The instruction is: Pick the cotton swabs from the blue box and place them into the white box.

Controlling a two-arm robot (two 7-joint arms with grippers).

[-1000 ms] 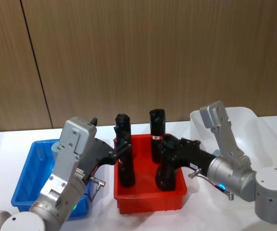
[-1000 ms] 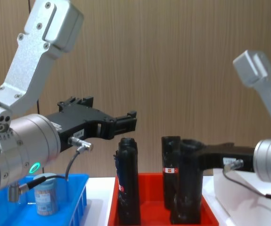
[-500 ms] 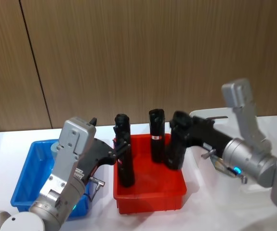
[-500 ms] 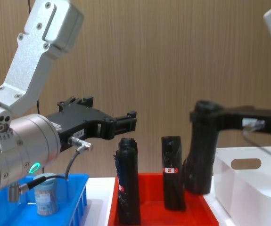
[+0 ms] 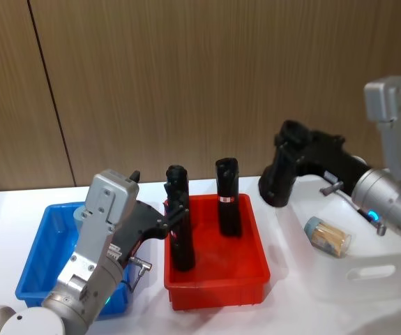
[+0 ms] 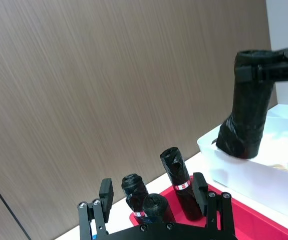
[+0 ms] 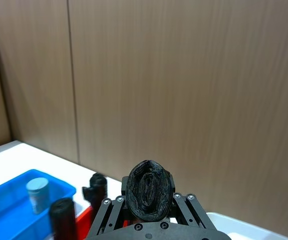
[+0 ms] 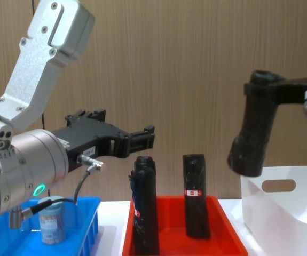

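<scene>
Hovering spread above the blue box (image 5: pixel 43 258), the left tool (image 8: pixel 142 140) is seen over one cotton swabs jar (image 8: pixel 51 220); beyond, a black roll (image 5: pixel 282 167) is clamped by the right tool (image 5: pixel 292 143) over the white box (image 5: pixel 367 269), another jar (image 5: pixel 328 236) beneath.

A red bin (image 5: pixel 216 279) sits at the middle of the white surface (image 5: pixel 207 317), with three black rolls standing upright inside it: two (image 5: pixel 178 230) toward nine o'clock, the other (image 5: pixel 227 199) toward one o'clock. A fourth black roll (image 5: pixel 284 167) hangs tilted in the air, up at two o'clock from the bin. Behind everything runs a brown wood-grain wall (image 5: pixel 186 77).
</scene>
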